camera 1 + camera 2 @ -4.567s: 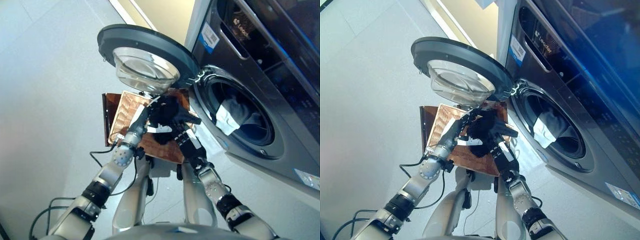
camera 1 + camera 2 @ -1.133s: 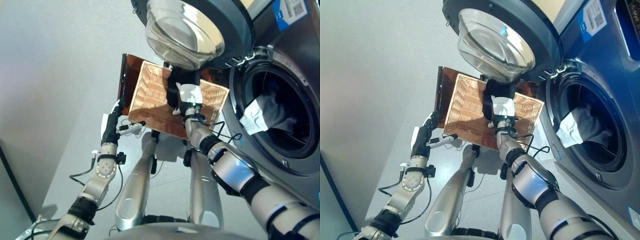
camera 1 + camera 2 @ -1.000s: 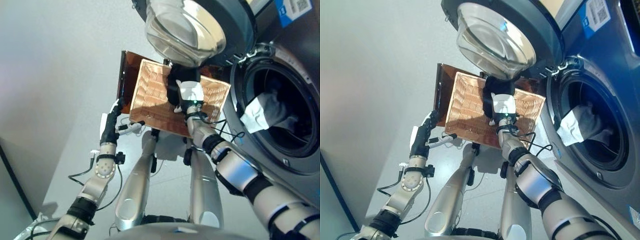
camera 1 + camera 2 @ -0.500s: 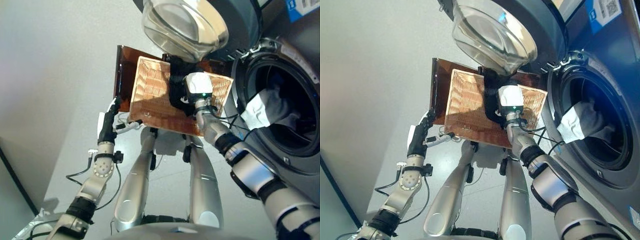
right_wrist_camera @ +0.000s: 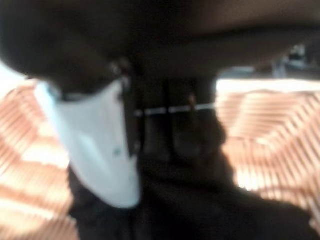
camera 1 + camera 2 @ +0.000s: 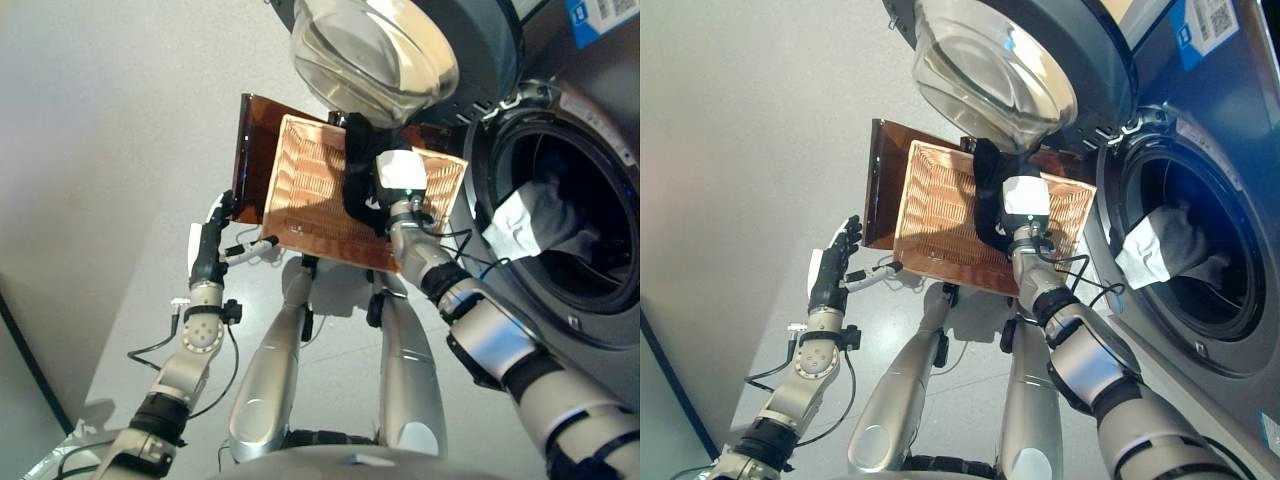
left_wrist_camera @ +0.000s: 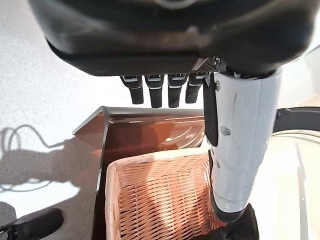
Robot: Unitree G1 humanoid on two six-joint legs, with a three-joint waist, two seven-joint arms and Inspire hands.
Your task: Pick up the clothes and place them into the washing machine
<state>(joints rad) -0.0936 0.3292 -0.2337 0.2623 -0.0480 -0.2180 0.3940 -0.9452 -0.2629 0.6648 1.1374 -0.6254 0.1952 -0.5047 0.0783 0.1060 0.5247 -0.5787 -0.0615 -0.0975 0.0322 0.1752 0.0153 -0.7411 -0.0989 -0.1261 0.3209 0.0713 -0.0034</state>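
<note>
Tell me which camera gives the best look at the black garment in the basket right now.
The right eye view: the black garment hangs in a long strip over the wicker basket, below the right hand. The left eye view shows much the same. The right wrist view shows only a blurred dark mass; the left wrist view catches just a dark corner.

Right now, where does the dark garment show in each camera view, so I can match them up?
Left eye view: dark garment hangs over the wicker basket, at the right hand.
Right eye view: same, upper centre.
Left wrist view: only a dark edge at the bottom.
Right wrist view: fills the lower centre.
Shared landmark: the wicker basket.
</note>
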